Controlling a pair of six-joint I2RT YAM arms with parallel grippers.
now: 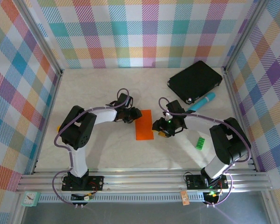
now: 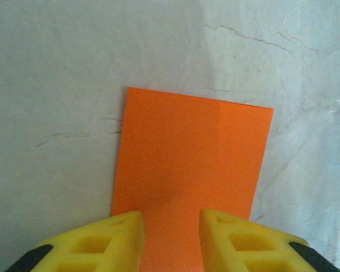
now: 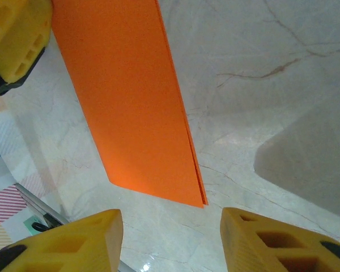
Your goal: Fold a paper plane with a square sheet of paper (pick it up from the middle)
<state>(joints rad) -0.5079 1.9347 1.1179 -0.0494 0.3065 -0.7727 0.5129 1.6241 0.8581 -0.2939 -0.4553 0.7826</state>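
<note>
The orange square sheet of paper (image 1: 144, 124), folded in half, lies flat on the table (image 1: 107, 154) between both arms. The left gripper (image 2: 171, 238) is over one short edge, jaws a little apart. The right gripper (image 3: 170, 238) is just beside the paper, jaws wide

Pale marble-look desk (image 1: 107, 154), plaid multicolour walls (image 1: 144, 32) on three sides. Aluminium rail (image 1: 144, 179) along near edge, aluminium posts (image 1: 39, 39) in back corners. Even light, soft shadows.
</note>
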